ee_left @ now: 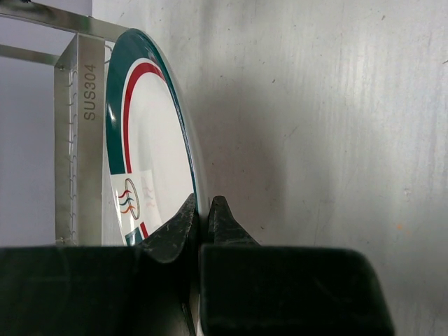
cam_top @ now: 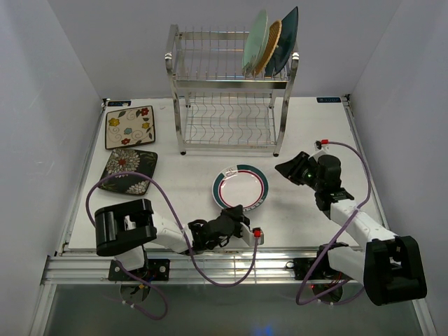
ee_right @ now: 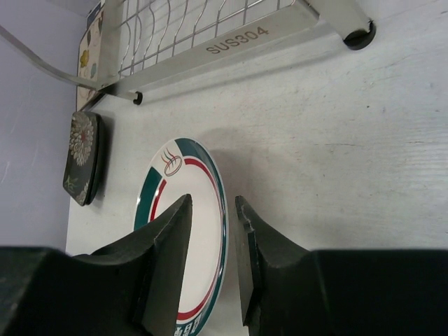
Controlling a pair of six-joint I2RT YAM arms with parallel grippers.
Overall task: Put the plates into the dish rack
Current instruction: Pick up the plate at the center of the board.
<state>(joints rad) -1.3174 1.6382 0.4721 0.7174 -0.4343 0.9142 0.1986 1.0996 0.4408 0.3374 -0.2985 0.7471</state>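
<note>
While the left jaws pinch its rim, the white plate [cam_top: 241,187] shows green and red bands; right jaws stand spread.

Left wrist view: striped-rim plate [ee_left: 150,140], near rim lost behind the left gripper [ee_left: 205,203] and logo lettering too small to read. Right wrist view: cream floral plate [ee_right: 85,63] mostly hidden by the dish rack [ee_right: 238,40] (sliver only). Overhead: woven plate [cam_top: 271,43] largely covered by its neighbours.

Three plates [cam_top: 260,42] stand in the dish rack [cam_top: 227,127], one plate [cam_top: 240,187] before it, two plates [cam_top: 130,127] leftward, perhaps touching.
</note>
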